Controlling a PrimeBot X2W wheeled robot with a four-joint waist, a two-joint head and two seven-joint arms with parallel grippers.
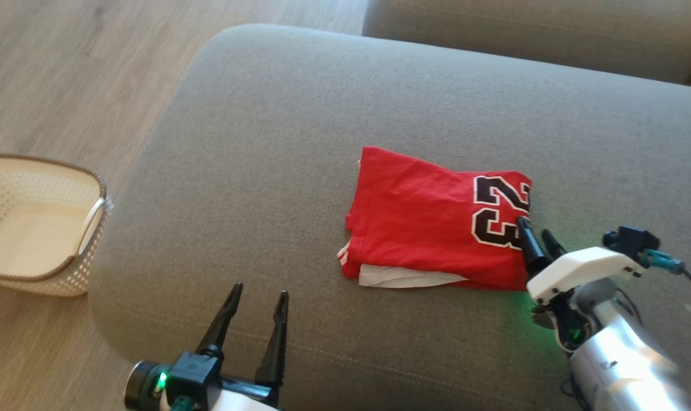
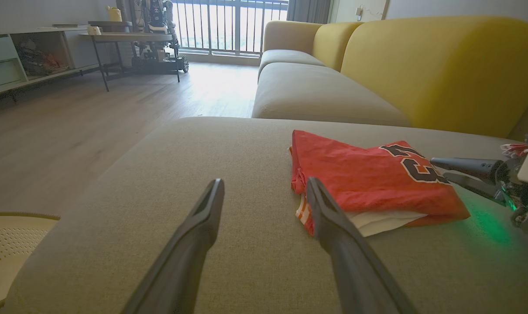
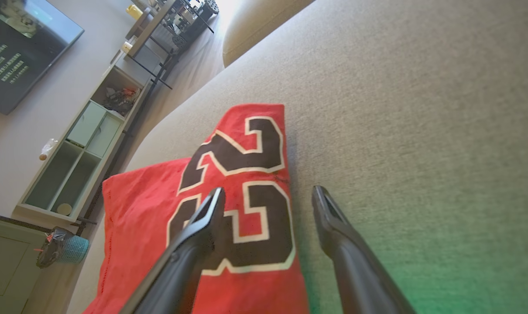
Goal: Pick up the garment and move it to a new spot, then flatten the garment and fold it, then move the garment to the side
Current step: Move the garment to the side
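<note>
The garment [image 1: 431, 220], a red jersey with a black number, lies folded into a compact rectangle at centre frame of the head view, on the grey sofa seat [image 1: 265, 131]. A white layer shows under its lower edge.

The right gripper [image 1: 533, 226] is held at the garment's right edge, fingers spread wide and nothing gripped. In the right wrist view, one finger is over the number and the other over bare upholstery. The edge is thus straddled, which is judged a stance for grasping and moving the garment aside.

The left gripper [image 1: 260, 290] is kept at lower left, fingers apart and empty, well apart from the garment.

A pale basket [image 1: 103, 197] stands on the wooden floor [image 1: 65, 68] at the left edge. Being off the seat, it is not judged an obstacle. A second seat [image 1: 522, 34] lies along the top.
</note>
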